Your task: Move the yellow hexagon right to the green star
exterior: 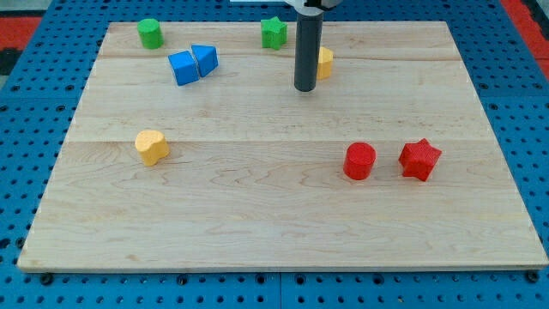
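Observation:
The yellow hexagon lies near the view's top, right of centre, partly hidden behind my rod. My tip rests on the board at the hexagon's lower left, touching or nearly touching it. The green star sits at the top edge, up and to the left of the hexagon, a short gap away.
A green cylinder sits at the top left. A blue cube and a blue triangle touch each other left of my tip. A yellow heart lies at mid left. A red cylinder and a red star lie at right.

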